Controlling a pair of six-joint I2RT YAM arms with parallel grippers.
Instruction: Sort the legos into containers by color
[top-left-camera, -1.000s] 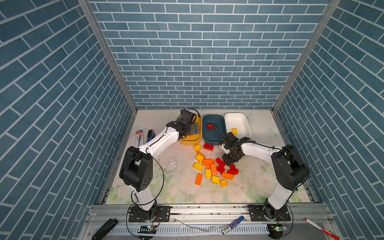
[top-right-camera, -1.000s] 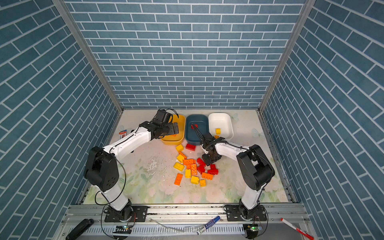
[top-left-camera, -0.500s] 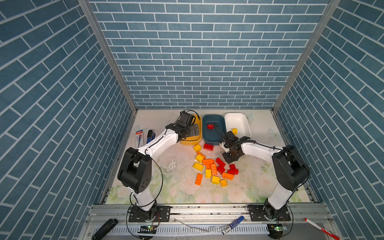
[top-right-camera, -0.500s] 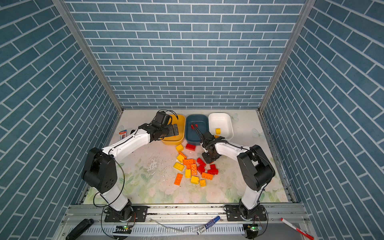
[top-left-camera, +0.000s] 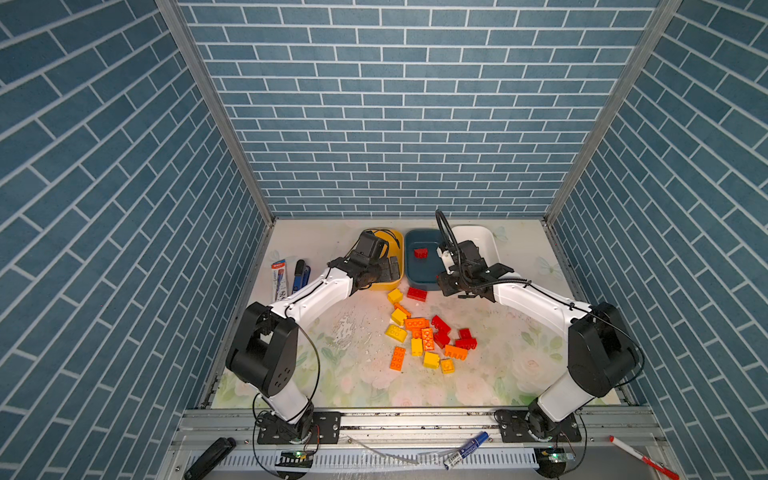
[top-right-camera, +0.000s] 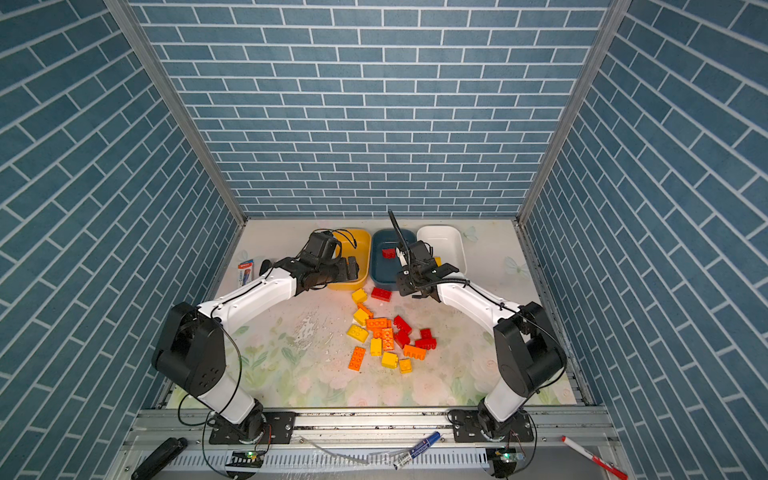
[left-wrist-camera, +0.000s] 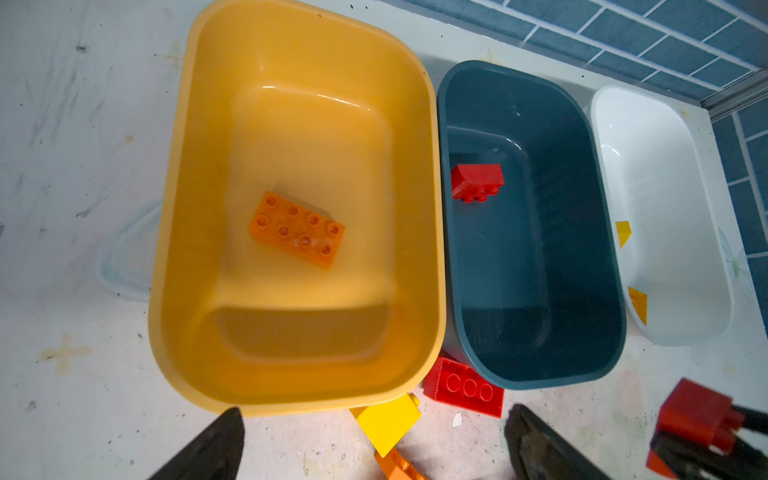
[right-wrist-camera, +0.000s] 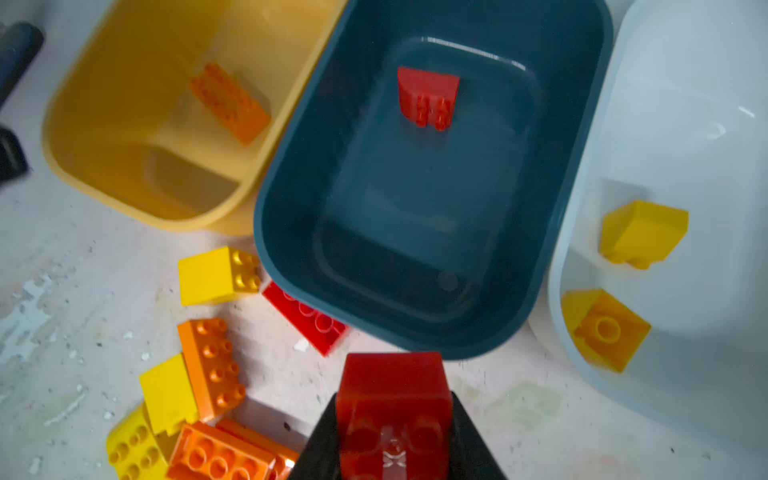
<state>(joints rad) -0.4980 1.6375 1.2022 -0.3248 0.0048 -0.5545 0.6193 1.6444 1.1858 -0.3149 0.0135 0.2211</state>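
Your floral mat (top-left-camera: 353, 374) sits inside blue brick walls (top-left-camera: 395, 104); your right claw (right-wrist-camera: 392, 419) pinches a red brick (right-wrist-camera: 392, 382), left claw (left-wrist-camera: 374, 449) spread wide.

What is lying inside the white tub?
Two yellow legos lie in the white tub, near its wall. In both top views the right arm hides most of that part.

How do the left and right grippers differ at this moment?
The left gripper is open and empty; the right gripper is shut on a red brick. The left gripper is by the yellow tub, which holds an orange brick; the right gripper is before the teal tub, which holds a second red brick. Both are near the tubs' front rims.
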